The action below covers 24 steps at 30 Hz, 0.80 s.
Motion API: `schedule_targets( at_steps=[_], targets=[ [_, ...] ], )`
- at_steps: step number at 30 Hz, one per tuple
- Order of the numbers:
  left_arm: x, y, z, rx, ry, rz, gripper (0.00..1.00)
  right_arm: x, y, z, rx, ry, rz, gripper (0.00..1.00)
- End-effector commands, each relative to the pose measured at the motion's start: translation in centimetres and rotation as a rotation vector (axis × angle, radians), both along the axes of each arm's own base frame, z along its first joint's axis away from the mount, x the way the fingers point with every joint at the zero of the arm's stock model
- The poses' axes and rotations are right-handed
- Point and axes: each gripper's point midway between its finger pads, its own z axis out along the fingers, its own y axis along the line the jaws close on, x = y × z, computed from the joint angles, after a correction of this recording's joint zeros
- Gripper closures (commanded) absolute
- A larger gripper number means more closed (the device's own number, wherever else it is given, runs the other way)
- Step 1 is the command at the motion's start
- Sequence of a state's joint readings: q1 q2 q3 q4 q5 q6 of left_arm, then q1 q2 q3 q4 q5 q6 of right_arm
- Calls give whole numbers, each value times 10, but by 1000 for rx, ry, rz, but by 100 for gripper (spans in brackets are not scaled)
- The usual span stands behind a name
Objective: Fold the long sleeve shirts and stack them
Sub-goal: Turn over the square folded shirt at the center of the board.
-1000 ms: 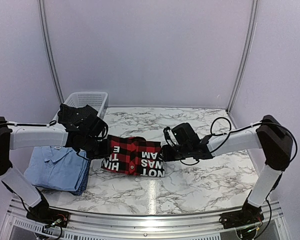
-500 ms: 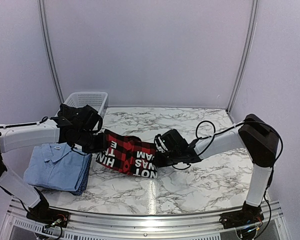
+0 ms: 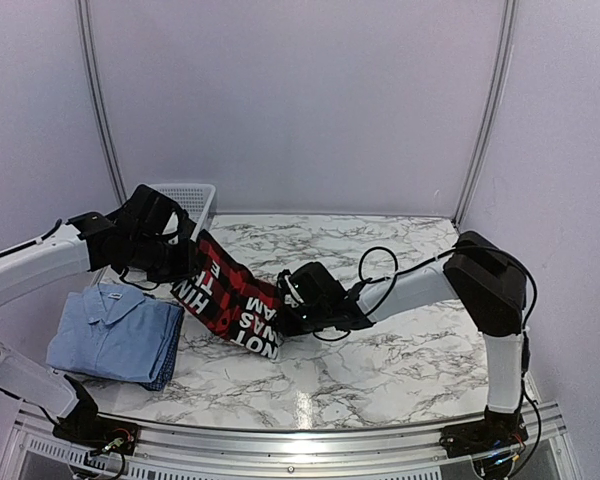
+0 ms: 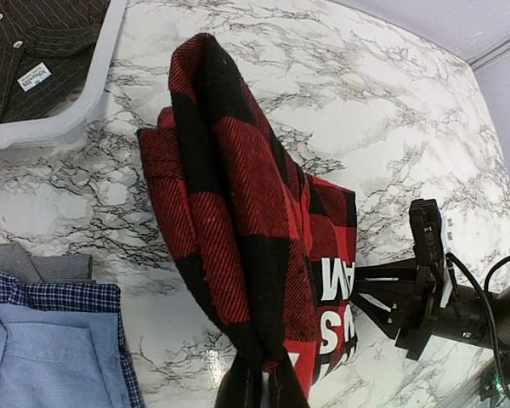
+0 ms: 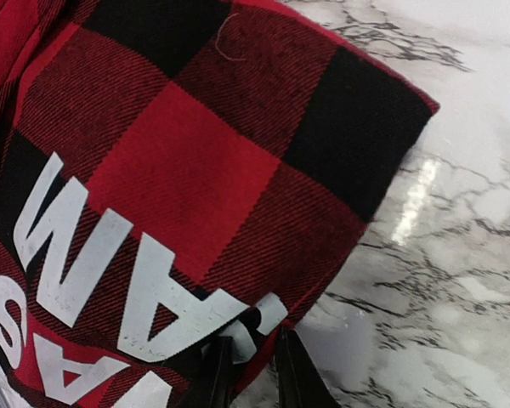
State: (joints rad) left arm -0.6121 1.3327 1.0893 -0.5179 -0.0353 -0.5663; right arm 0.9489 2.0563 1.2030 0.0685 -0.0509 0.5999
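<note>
Above the counter (image 3: pixel 400 370), left of centre, we hold the folded flannel shirt (image 3: pixel 230 300) aloft: the left gripper (image 3: pixel 183 268) is clenched on its far end, the right gripper (image 5: pixel 248 372) pinches its lettered edge. We judge stacking is in hand; next, lower it squarely onto the light blue shirt (image 3: pixel 115 335), near left. The far-left basket (image 3: pixel 202 190) holds a dark pinstriped garment (image 4: pixel 34 42).

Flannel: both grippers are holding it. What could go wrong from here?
1. The right gripper pinches only the edge of the flannel; it may slip out and the fold fall open.
2. The flannel hangs tilted, high at the left gripper, so its layers could sag apart.
3. Its low end might drag across the blue shirt and rumple it.
</note>
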Motion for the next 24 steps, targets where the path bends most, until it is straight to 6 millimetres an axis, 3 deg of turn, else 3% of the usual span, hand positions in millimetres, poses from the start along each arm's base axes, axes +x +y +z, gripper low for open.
schedule_targets(
  at_steps=[1,7,11,14,16,20,24],
  targets=[
    [-3,9,15,23,-22,-25,100,-16,19,-15,23,71,38,83],
    [-2,7,28,4,-45,-44,100,-17,25,-22,35,89,50,82],
    [3,-3,47,-31,-71,-69,100,-19,47,-22,92,98,89,82],
    [8,-15,57,-70,-70,-99,100,-20,62,-18,138,105,135,75],
    [10,-31,62,-97,-60,-143,100,-18,60,-4,171,87,148,68],
    [14,-73,61,-90,-40,-211,100,-13,22,32,273,40,126,50],
    [20,-129,40,-61,9,-265,100,-11,-46,52,291,5,41,42]
  ],
)
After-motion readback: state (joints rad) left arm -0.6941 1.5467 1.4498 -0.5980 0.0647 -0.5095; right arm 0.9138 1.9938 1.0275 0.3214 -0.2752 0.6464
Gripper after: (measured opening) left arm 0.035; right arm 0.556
